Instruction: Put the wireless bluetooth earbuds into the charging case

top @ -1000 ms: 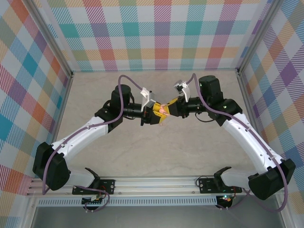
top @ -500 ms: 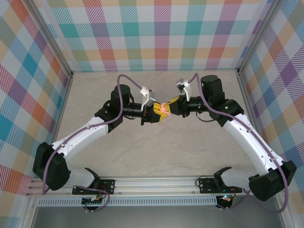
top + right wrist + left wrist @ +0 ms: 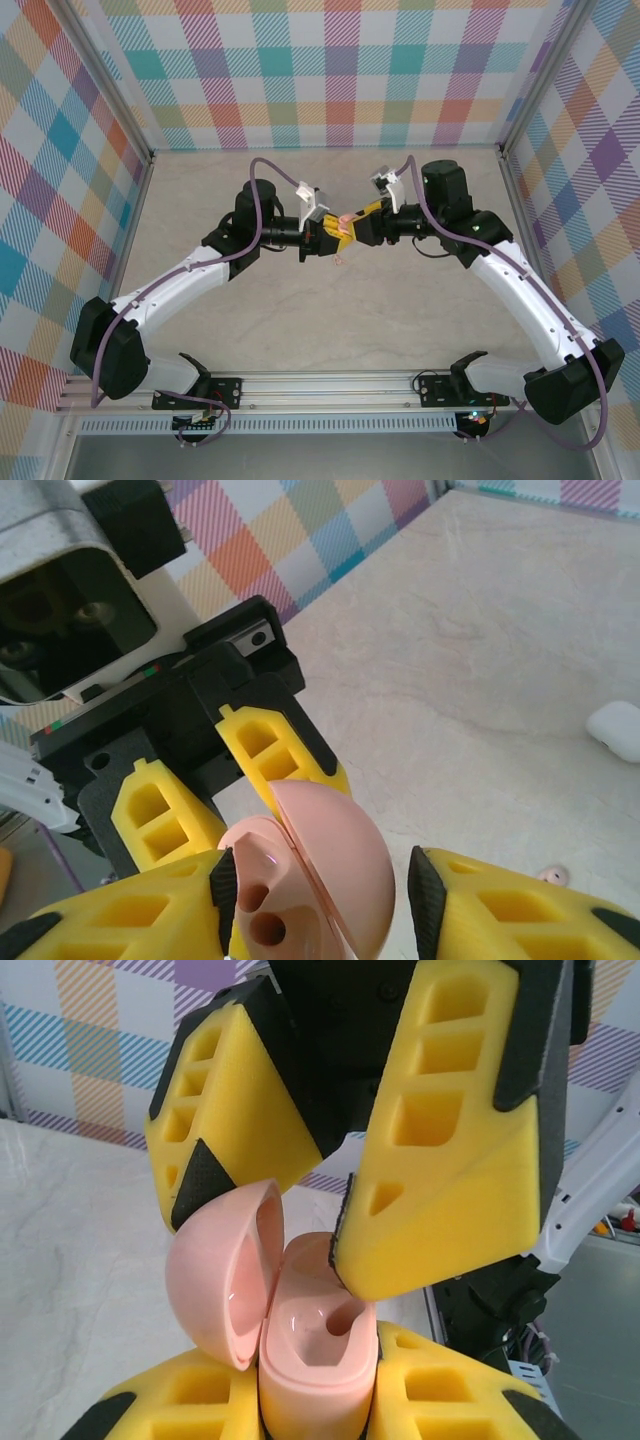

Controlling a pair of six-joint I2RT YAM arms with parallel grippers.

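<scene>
Left gripper [image 3: 320,1410]: fingers pressed onto the body of a pink case [image 3: 320,1370], pinching it from both sides, off the table [image 3: 480,650]. Lid [image 3: 225,1275] hinged open, standing beside the body. Two sockets show in the body, both look hollow.

Right gripper [image 3: 315,890]: fingers spread, straddling the open lid. One finger's dark tip sits against the lid's outer shell, the other near the body's rim; contact there unclear.

White rounded piece [image 3: 615,730] lies on the table, well beyond the right fingers. Tiny pink bit [image 3: 553,876] just past the fingertip.
</scene>
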